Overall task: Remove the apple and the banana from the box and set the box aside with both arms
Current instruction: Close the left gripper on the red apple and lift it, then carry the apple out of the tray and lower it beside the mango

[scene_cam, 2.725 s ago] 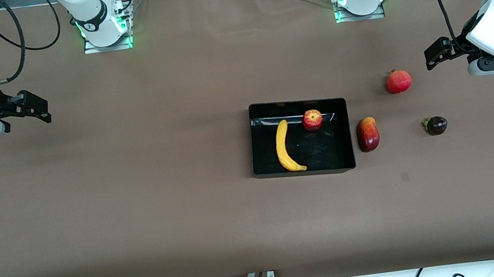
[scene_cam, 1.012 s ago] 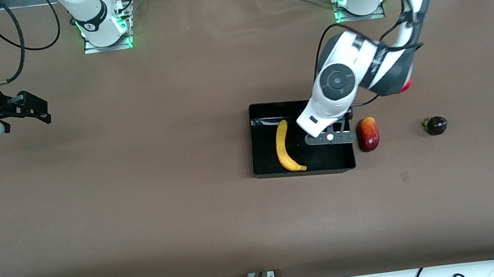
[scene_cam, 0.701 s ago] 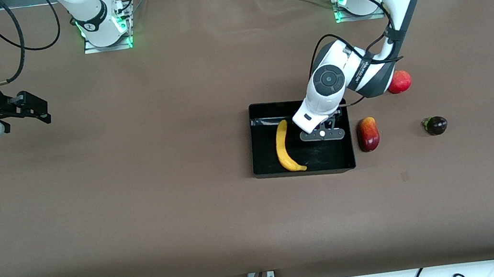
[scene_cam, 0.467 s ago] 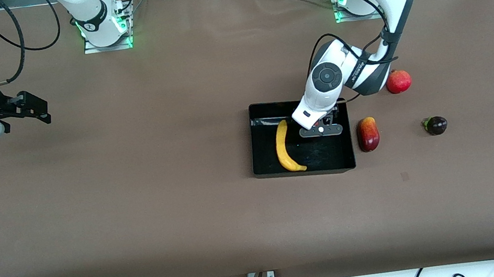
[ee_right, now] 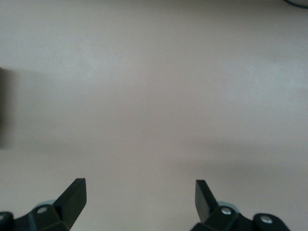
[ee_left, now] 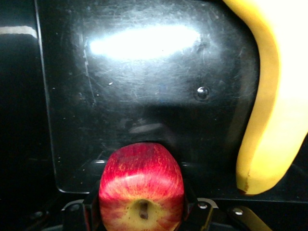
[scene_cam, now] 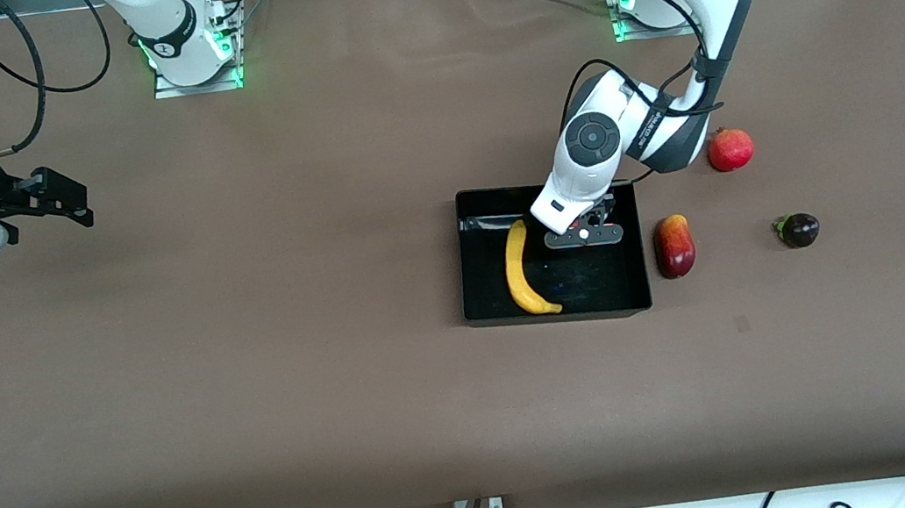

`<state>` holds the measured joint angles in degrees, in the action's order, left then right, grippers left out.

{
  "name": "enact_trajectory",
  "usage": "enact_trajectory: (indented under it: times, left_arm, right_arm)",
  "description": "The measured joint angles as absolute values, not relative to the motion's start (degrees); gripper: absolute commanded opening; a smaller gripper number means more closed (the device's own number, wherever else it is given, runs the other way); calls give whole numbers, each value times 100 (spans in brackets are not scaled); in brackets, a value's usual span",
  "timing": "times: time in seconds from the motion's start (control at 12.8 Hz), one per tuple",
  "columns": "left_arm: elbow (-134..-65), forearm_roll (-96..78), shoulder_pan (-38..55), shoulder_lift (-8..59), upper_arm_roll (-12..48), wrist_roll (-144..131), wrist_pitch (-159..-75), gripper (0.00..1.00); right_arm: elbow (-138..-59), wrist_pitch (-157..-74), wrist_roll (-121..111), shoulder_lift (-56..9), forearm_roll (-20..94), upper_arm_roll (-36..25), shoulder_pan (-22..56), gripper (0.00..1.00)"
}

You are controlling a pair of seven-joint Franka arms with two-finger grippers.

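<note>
Left wrist view has the apple [ee_left: 141, 185] sitting right between the left gripper [ee_left: 141, 211] fingers at bottom centre, in the box [ee_left: 144, 96]. They hug both sides, so I'd call it clenched on the apple. It looks light, hard and smooth, so grip across the widest part. Banana [ee_left: 269, 96] curves down the right edge. Right gripper [ee_right: 139, 199] waits spread wide over bare desk [ee_right: 154, 72].

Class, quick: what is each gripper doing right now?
Left gripper: shut on the apple in the box.
Right gripper: open, empty, waiting over bare table.
</note>
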<state>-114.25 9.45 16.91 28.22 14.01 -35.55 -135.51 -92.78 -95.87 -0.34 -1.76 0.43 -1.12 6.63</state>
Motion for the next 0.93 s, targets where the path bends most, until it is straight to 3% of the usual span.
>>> enact_trajectory:
  times: [0.23, 0.7, 0.93]
  left_arm:
    - [-11173, 945, 1571, 2611, 1359, -3555, -13038, 23]
    - [-9889, 957, 1042, 1985, 1339, -2817, -10169, 23]
    - [-9897, 966, 382, 1871, 1330, -1380, -9896, 23]
  right_arm:
    - [-9278, -9591, -34, -176, 43, -112, 663, 100]
    - [-9278, -9614, -34, -176, 43, -117, 658, 100]
    - [-9278, -9647, -34, -176, 43, -127, 647, 100]
